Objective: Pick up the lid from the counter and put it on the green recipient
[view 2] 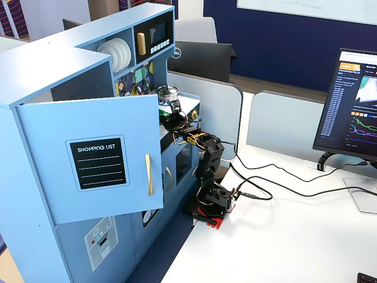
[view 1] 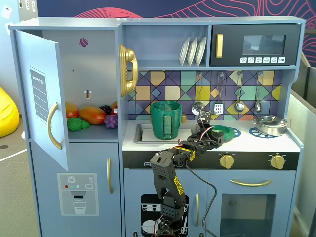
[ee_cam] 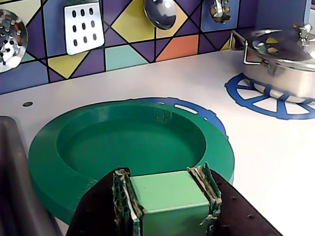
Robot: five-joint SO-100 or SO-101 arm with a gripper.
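Your gripper (ee_cam: pixel 167 196) is clenched on the light-green knob (ee_cam: pixel 170 194) of the lid (ee_cam: pixel 74 147). The lid rests upside down on the white counter (ee_cam: pixel 266 157), over a blue burner ring (ee_cam: pixel 197 109). In a fixed view, the green recipient (view 1: pixel 166 119) stands in the sink, left of the lid.

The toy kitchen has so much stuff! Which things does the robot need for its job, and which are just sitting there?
Needed:
lid
green pot
gripper, at the lid's near rim

Just sitting there:
silver pot
toy food
white plates
hanging utensils
gold phone
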